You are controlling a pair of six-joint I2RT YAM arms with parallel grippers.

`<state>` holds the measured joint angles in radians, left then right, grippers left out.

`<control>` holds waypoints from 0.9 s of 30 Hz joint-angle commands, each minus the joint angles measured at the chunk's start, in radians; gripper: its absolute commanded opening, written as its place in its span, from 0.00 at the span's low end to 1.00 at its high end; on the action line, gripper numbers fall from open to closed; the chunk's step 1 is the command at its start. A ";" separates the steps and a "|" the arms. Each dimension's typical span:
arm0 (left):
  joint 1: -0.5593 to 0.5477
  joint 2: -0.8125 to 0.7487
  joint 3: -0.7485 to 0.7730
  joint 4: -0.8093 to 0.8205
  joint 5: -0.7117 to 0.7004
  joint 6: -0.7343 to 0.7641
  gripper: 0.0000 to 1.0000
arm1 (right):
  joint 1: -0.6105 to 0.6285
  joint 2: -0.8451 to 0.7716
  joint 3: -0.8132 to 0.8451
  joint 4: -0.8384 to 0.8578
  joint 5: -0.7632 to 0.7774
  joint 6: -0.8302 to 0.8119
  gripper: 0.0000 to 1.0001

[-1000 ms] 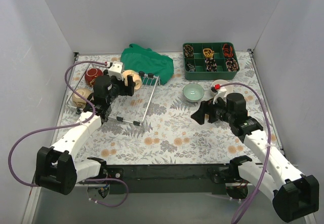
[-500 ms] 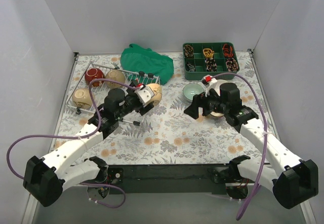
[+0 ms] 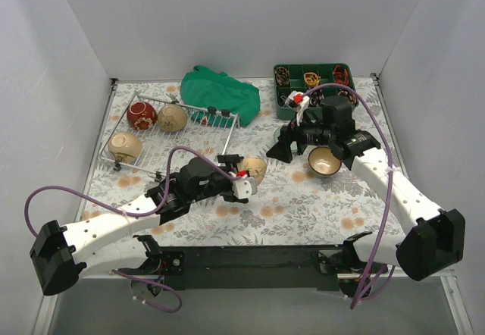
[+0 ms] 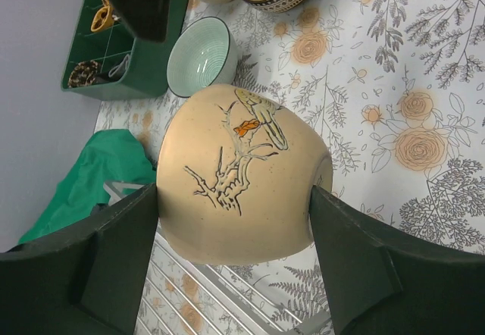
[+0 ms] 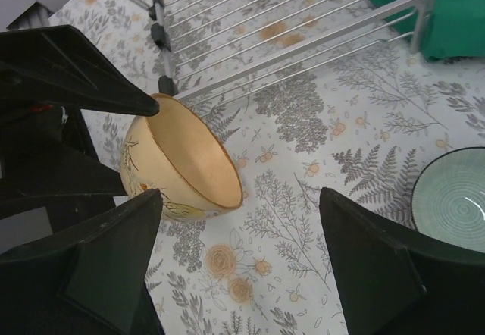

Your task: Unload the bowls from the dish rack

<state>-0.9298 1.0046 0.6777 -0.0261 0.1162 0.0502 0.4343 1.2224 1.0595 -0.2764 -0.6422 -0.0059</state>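
left gripper (image 3: 242,177): clamped on the tree-painted bowl, with one finger (image 4: 114,252) pressed against each side of its outer wall.
tree-painted bowl (image 4: 239,172): tan, lying on its side in the grip with the opening turned right. It is off the dish rack, just right of the rack's near right corner and over the floral table cover (image 3: 258,214). It is held clear of the cover.
right gripper (image 3: 288,144): jaws spread wide and holding nothing. It is right of the tree-painted bowl and faces its opening.
dish rack (image 3: 198,134): silver wire, on the far left of the table.
bowls on rack: red bowl (image 3: 142,114) at the far side, second tan bowl (image 3: 172,117) just right of it, and third tan bowl (image 3: 124,147) at the near left edge.
bowls on table: pale green bowl (image 4: 198,56) upright and right of centre. The patterned-rim bowl (image 3: 324,161) is upright just near of the right arm.
green tray (image 3: 333,73): far right, partly hidden by the right arm.
green cloth (image 3: 220,92): far centre, beside the rack's far right corner.
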 commanded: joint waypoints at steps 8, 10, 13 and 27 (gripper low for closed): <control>-0.109 0.022 -0.012 0.083 -0.099 0.088 0.16 | 0.086 0.147 0.051 -0.158 -0.304 -0.184 0.92; -0.119 0.026 -0.013 0.086 -0.095 0.083 0.16 | 0.107 0.167 0.056 -0.175 -0.336 -0.219 0.91; -0.132 0.028 -0.020 0.091 -0.093 0.082 0.16 | 0.133 0.209 0.062 -0.202 -0.359 -0.246 0.89; -0.138 0.020 -0.056 0.118 -0.084 0.040 0.18 | 0.190 0.322 0.103 -0.287 -0.441 -0.355 0.17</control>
<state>-1.0645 1.0489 0.6186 0.0002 0.0360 0.1108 0.6128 1.5421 1.1187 -0.5316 -1.0523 -0.3172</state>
